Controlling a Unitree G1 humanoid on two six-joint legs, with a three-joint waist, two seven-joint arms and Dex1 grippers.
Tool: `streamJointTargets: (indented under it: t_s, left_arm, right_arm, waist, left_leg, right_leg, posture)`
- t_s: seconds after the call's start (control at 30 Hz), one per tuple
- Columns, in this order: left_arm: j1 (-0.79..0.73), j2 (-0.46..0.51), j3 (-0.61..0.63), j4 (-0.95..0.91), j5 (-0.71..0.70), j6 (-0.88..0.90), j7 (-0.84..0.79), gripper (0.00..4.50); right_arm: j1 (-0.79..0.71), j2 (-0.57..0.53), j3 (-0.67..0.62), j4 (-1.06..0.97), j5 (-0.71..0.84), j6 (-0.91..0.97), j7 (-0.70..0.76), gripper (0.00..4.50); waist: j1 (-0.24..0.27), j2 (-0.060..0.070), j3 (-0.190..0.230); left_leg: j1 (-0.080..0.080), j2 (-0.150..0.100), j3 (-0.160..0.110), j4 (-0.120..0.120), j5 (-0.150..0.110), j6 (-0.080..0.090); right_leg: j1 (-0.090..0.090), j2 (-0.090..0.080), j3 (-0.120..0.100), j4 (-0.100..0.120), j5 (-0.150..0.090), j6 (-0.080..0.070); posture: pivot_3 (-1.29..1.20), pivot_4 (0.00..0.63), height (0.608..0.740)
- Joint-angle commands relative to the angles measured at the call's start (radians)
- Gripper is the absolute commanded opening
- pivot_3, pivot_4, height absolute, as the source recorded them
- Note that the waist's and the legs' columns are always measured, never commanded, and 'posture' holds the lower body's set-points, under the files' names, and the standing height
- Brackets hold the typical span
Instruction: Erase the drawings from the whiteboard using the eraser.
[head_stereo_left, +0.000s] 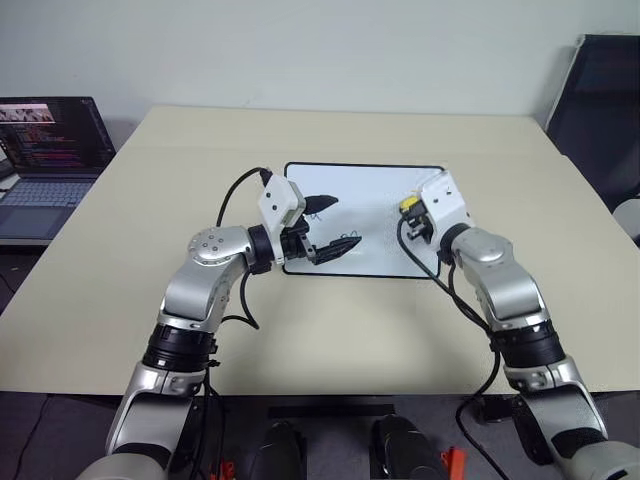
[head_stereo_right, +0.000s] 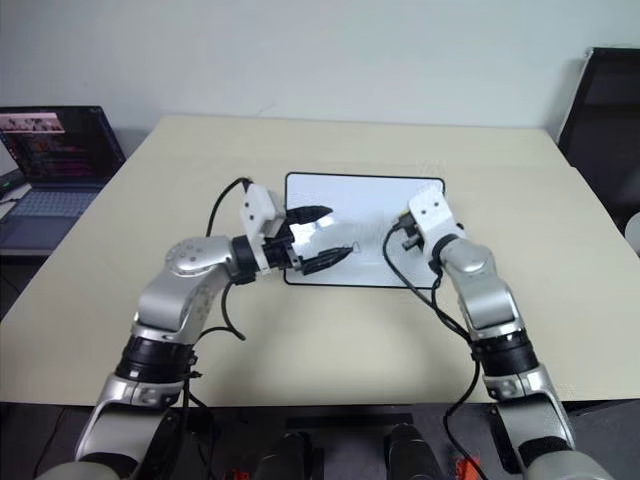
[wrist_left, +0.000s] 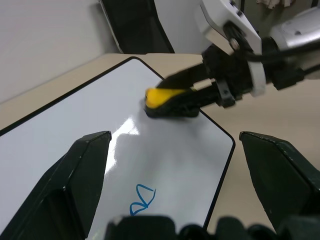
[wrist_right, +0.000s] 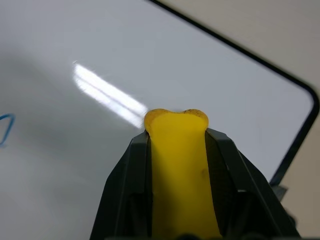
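Right gripper (wrist_right: 175, 145) is clamped on the eraser (wrist_right: 177, 170) | whiteboard (head_stereo_left: 365, 190) at 3 o'clock is touched | dark face to be kept flat, swept toward drawings (wrist_left: 142, 200) at 9 o'clock | left gripper (head_stereo_left: 325, 225) is spread

A beige table (head_stereo_left: 330, 330) carries the whiteboard (head_stereo_left: 370, 200), apparently lying flat.

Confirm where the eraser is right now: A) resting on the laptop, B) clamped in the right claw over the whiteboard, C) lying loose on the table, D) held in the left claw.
B: the yellow eraser sits squeezed in the right claw, above the whiteboard.
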Motion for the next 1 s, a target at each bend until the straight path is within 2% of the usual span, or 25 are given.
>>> streamJointTargets:
  t_s: [0.03, 0.17, 0.4, 0.53, 0.67, 1.0]
  left_arm:
    - [-0.002, 0.000, 0.022, -0.050, -0.020, 0.005, 0.014, 4.50]
    - [0.010, 0.007, 0.037, -0.080, -0.025, 0.030, 0.037, 4.50]
    - [0.094, 0.063, 0.103, -0.144, -0.033, 0.078, 0.074, 4.50]
    - [0.179, 0.122, 0.133, -0.211, -0.041, 0.125, 0.084, 4.50]
    - [0.245, 0.162, 0.163, -0.261, -0.060, 0.169, 0.090, 4.50]
    - [0.333, 0.210, 0.193, -0.327, -0.074, 0.209, 0.100, 4.50]
  right_arm:
    - [0.017, -0.003, 0.006, -0.034, -0.003, 0.029, 0.008, 1.12]
    - [-0.003, 0.017, -0.035, -0.049, -0.002, -0.031, -0.036, 1.12]
    - [0.062, 0.067, -0.121, -0.238, 0.167, -0.037, 0.037, 1.12]
    - [0.178, 0.015, -0.109, -0.405, 0.239, 0.010, 0.115, 1.12]
    - [0.291, -0.049, -0.094, -0.538, 0.299, 0.069, 0.171, 1.12]
    - [0.361, -0.104, 0.005, -0.570, 0.266, 0.061, 0.178, 1.12]
  waist:
    - [0.000, 0.000, 0.000]
    - [0.000, 0.000, 0.000]
    - [0.000, 0.001, 0.000]
    - [0.005, 0.001, 0.001]
    - [0.009, 0.001, 0.001]
    - [0.007, 0.000, 0.001]
  left_leg:
    - [0.000, 0.000, 0.000, 0.000, 0.000, 0.000]
    - [0.000, 0.000, 0.000, 0.000, 0.000, 0.000]
    - [-0.005, 0.000, 0.000, -0.004, 0.000, 0.000]
    - [-0.007, 0.001, -0.001, -0.006, -0.001, -0.001]
    - [-0.007, 0.001, -0.001, -0.006, -0.002, -0.002]
    - [-0.006, 0.001, 0.000, -0.003, -0.002, -0.002]
  right_leg:
    - [0.000, 0.000, 0.000, 0.000, 0.000, 0.000]
    - [0.000, 0.000, 0.000, 0.000, 0.000, -0.001]
    - [-0.007, 0.001, 0.000, 0.000, -0.001, 0.003]
    - [-0.009, 0.001, -0.001, 0.001, -0.002, 0.005]
    - [-0.009, 0.000, -0.001, 0.000, -0.007, 0.000]
    - [-0.009, 0.000, 0.000, 0.000, -0.005, -0.004]
  posture:
    - [0.00, 0.150, 0.740]
    - [0.00, 0.150, 0.740]
    - [0.00, 0.150, 0.740]
    - [0.00, 0.150, 0.740]
    - [0.00, 0.150, 0.740]
    - [0.00, 0.150, 0.740]
